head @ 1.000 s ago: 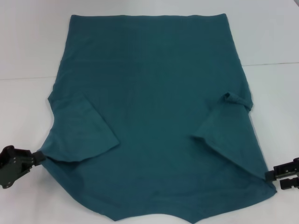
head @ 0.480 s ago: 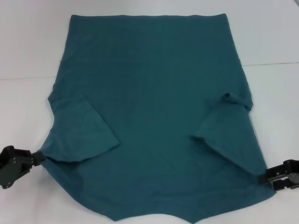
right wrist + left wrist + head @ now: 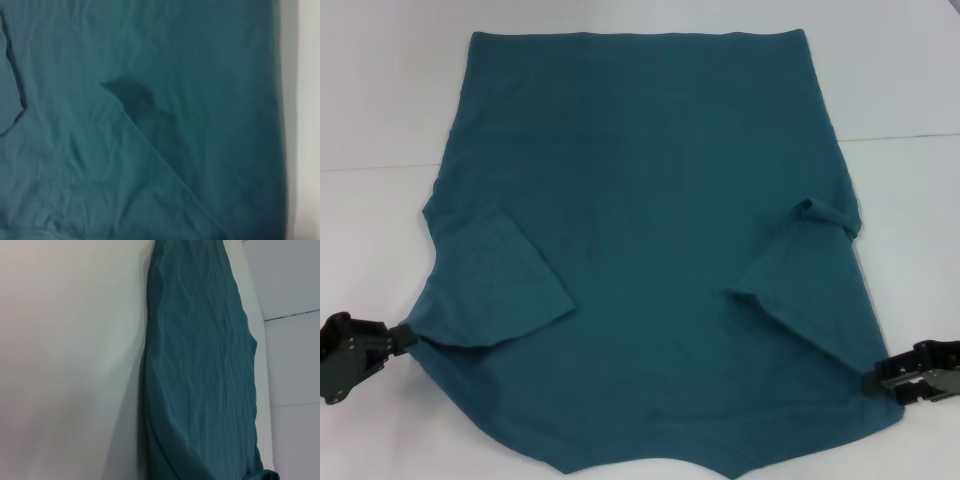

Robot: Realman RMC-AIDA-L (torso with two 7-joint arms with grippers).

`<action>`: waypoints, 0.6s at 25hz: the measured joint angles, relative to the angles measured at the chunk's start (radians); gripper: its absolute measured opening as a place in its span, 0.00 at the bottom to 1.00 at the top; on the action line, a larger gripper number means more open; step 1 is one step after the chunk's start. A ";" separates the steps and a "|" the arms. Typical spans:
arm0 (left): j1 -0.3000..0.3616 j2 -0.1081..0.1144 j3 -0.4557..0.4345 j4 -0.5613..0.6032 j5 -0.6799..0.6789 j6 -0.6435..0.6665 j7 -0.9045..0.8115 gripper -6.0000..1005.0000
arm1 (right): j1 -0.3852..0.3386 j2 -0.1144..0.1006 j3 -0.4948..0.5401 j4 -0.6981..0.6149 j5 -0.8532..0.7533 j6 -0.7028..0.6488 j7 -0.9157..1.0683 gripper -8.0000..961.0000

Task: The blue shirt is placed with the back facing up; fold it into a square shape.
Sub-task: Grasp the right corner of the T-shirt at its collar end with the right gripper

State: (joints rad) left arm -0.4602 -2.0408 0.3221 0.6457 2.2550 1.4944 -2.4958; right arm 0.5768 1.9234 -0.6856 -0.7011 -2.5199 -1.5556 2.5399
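Observation:
The blue shirt (image 3: 650, 200) lies flat on the white table (image 3: 380, 100), plain side up, with its hem at the far end. Both sleeves are folded inward over the body: the left sleeve (image 3: 500, 285) and the right sleeve (image 3: 800, 275). My left gripper (image 3: 402, 335) is at the shirt's near left corner, shut on the fabric, which is drawn to a point there. My right gripper (image 3: 873, 382) sits at the near right edge of the shirt, touching it. The left wrist view shows the shirt (image 3: 200, 365) edge-on, and cloth of the shirt (image 3: 150, 125) fills the right wrist view.
A seam line (image 3: 900, 137) crosses the white table behind the shirt's middle. Bare white surface lies to the left (image 3: 370, 250) and right (image 3: 920, 250) of the shirt. The neck end of the shirt lies just inside the near edge of the head view.
My right gripper has slid left a little at the shirt's near right edge. The left gripper has stayed put, and the shirt's near right corner has shifted slightly left.

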 joint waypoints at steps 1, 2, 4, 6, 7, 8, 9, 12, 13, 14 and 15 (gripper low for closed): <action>0.000 0.000 0.000 0.000 0.000 0.000 0.000 0.03 | 0.003 0.002 -0.001 0.001 0.000 0.002 0.000 0.63; 0.000 0.000 0.000 0.000 0.000 0.000 0.000 0.03 | 0.006 0.005 -0.002 0.003 0.000 0.006 -0.001 0.63; -0.001 0.000 0.000 0.000 0.000 -0.001 0.000 0.03 | 0.018 0.010 -0.004 0.015 0.001 0.012 -0.004 0.63; -0.002 -0.001 0.000 0.000 0.000 -0.002 0.000 0.03 | 0.029 0.013 -0.003 0.029 0.002 0.019 -0.006 0.63; -0.003 -0.001 0.000 0.000 0.000 -0.002 0.000 0.03 | 0.036 0.014 -0.002 0.037 0.002 0.024 -0.007 0.63; -0.003 -0.001 0.000 0.000 0.000 -0.002 0.000 0.03 | 0.042 0.015 -0.002 0.044 0.003 0.029 -0.007 0.62; -0.003 -0.001 0.000 0.000 0.000 -0.002 0.000 0.03 | 0.046 0.015 -0.001 0.047 0.003 0.031 -0.007 0.62; -0.001 -0.001 -0.001 0.000 -0.001 -0.002 0.000 0.03 | 0.056 0.017 0.001 0.051 0.005 0.033 -0.008 0.62; 0.000 -0.001 -0.001 0.000 -0.002 -0.002 0.000 0.03 | 0.058 0.018 0.001 0.052 0.006 0.033 -0.008 0.62; 0.000 -0.001 -0.002 0.000 -0.004 -0.002 0.000 0.03 | 0.060 0.018 0.001 0.052 0.007 0.033 -0.008 0.62; 0.000 -0.001 -0.002 0.000 -0.006 -0.002 0.000 0.03 | 0.062 0.018 0.000 0.053 0.008 0.033 -0.008 0.62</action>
State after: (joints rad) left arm -0.4600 -2.0418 0.3205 0.6457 2.2490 1.4922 -2.4958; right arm 0.6384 1.9412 -0.6853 -0.6481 -2.5123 -1.5229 2.5315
